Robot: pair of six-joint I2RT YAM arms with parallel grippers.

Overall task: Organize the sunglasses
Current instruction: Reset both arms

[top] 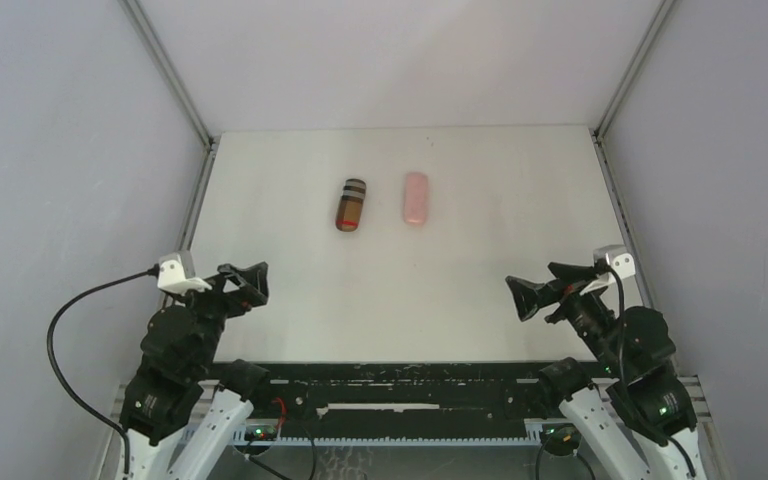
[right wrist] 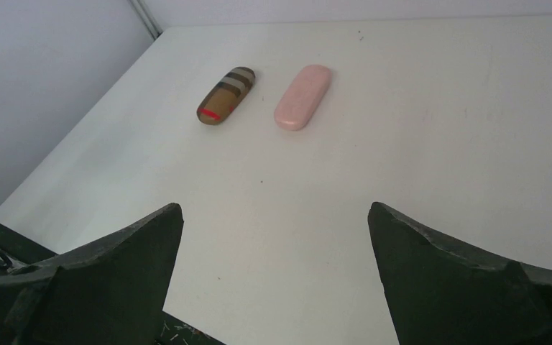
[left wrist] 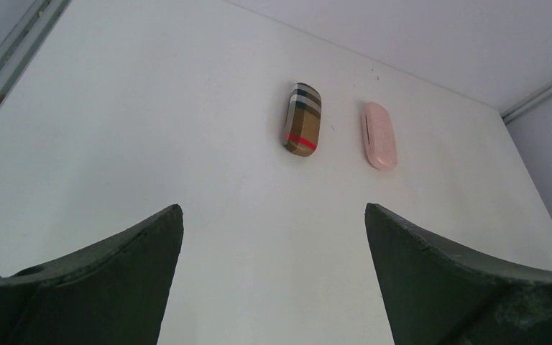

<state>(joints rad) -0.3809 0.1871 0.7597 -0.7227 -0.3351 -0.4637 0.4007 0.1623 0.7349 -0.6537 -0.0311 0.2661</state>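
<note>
Left hand point(left wrist: 273, 208): fingers spread wide, gripping nothing. It hangs over the near-left part of the white desk point(top: 410, 290), aimed toward the far middle. Right hand point(right wrist: 275, 207): also spread wide, gripping nothing, over the near-right part of the desk and angled inward. The two hands are well apart from each other and from the cases.

Two oblong glasses cases lie flat on the far-middle desk. Both are shut, with their long axes running roughly near to far.

Plaid case point(top: 351, 204): tan-brown, with dark and pale cross stripes toward its far end and a red stripe toward its near end. It is the left one of the pair. In the top view it is slightly tilted, its near end leaning left.

Pink case point(top: 416, 198): plain pale pink, on the right, near the plaid case. A strip of bare desk lies between them, so they do not touch.

Sunglasses: neither pair shows in any view. They are possibly inside the shut cases, but that cannot be told from here.

Grey walls point(top: 60, 150) close in the left, right and far sides of the desk. A black cable point(top: 60, 330) loops out from the left arm's wrist.
</note>
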